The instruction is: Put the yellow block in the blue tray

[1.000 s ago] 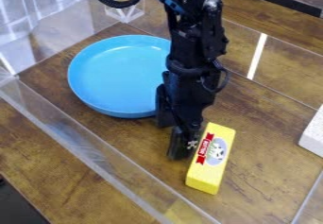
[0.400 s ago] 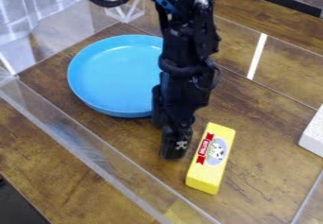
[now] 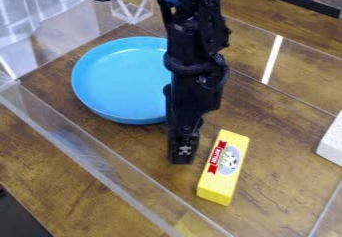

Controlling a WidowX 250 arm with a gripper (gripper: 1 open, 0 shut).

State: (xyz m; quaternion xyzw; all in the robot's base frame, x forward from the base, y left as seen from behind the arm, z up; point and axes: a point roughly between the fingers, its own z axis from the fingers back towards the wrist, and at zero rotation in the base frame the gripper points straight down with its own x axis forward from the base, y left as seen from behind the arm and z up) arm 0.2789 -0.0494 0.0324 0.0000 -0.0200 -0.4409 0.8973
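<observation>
Yellow block (image 3: 223, 165) on table (image 3: 80, 131), just right of gripper (image 3: 183, 153), jaws prob. wide, holding nothing; blue tray (image 3: 120, 76) behind.

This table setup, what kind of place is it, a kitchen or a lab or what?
Probably a robot test bench, not a kitchen: a black robot arm stands on a wooden tabletop walled with clear plastic panels, and the only props are a blue tray, a yellow block and a white object.

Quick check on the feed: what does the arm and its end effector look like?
The arm is black and blocky, with blue near the top and a black cable looping above. Its end effector is black too, with small white markings near the tip.
</observation>
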